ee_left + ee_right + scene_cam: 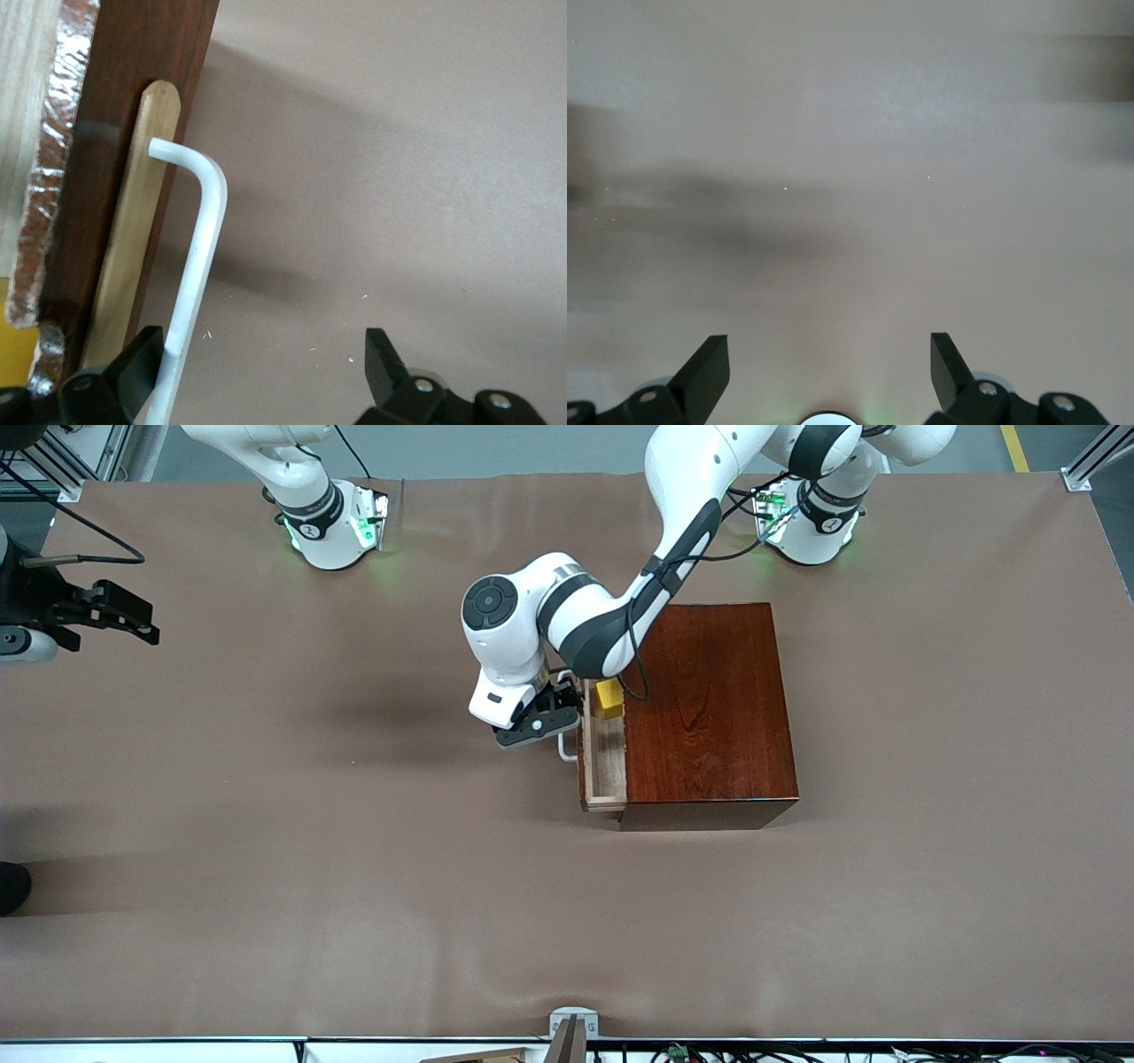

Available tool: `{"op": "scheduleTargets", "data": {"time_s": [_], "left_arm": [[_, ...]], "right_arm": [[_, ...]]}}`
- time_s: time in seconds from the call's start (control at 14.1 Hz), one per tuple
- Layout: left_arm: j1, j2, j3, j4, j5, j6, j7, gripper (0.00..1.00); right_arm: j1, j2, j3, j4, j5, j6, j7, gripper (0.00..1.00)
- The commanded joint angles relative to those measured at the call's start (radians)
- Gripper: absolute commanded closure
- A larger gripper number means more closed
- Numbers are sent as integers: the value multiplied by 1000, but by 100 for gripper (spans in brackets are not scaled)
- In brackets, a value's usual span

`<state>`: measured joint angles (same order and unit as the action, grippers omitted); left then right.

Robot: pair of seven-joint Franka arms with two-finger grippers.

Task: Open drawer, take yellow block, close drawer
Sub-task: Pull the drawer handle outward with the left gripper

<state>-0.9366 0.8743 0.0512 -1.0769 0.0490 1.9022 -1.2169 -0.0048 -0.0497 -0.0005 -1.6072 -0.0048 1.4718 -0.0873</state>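
The dark reddish-brown wooden box [709,708] stands on the table with its drawer [606,766] pulled partly out toward the right arm's end. The yellow block [609,695] lies in the drawer's pale interior, at the end farther from the front camera. My left gripper [540,731] is open in front of the drawer, at the white handle [567,748]. In the left wrist view the handle [199,257] runs just inside one finger [133,363] of my open left gripper [261,367]; a yellow patch of the block [13,341] shows past the drawer front [124,177]. My right gripper [133,618] waits open and empty.
The brown table cover [354,868] spreads all round the box. The right gripper [828,363] hangs over bare cover at the right arm's end of the table. A small metal bracket [571,1023] sits at the table edge nearest the front camera.
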Motion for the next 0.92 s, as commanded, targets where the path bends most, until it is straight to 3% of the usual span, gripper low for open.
{"op": "scheduleTargets", "data": {"time_s": [0.0,0.42,0.85], "left_arm": [[-44,54,-67,61,-69,328,-95,0],[-44,34,-65,58,-67,322,-95,0],[-12,-24,-48,54,-55,219,-81,0]], "right_arm": [[-6,-1,2,6,-1,-8,1,0],[-6,-1,2,6,-1,-8,1,0],[-9,2,2,6,0,-8,3,0]]}}
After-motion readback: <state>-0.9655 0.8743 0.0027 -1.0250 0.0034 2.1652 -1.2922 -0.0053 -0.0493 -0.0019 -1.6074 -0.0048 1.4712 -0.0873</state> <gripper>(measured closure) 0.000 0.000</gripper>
